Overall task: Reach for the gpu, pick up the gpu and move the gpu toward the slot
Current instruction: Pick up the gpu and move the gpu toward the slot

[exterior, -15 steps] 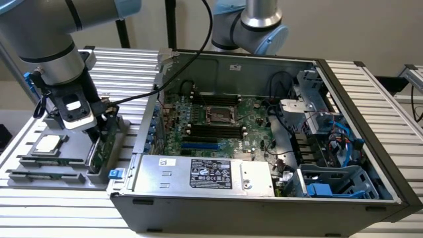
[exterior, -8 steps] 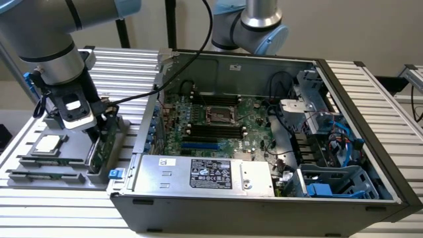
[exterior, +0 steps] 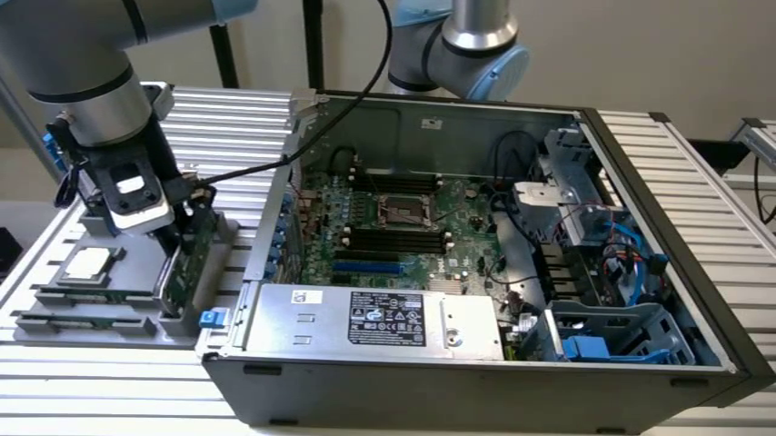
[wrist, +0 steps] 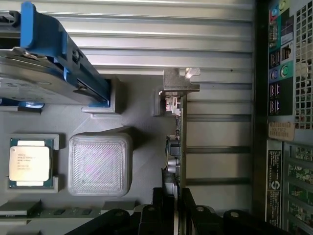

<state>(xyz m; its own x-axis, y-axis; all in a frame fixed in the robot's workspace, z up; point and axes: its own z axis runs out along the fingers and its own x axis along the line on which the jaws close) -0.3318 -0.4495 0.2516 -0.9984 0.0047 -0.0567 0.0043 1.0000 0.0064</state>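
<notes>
End effector point(wrist: 173, 195) clamps the upright gpu point(wrist: 178, 132); power-supply label point(exterior: 388, 318) illegible.

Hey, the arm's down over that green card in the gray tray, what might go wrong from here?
1. The tool sits at the end of the gpu away from its silver bracket, so a lift may tilt the card and jam it in the tray holder.
2. The black cable droops toward the computer case and might snag on it.
3. The hard drive stands nearby in the tray; a sideways swing could clip it.
</notes>
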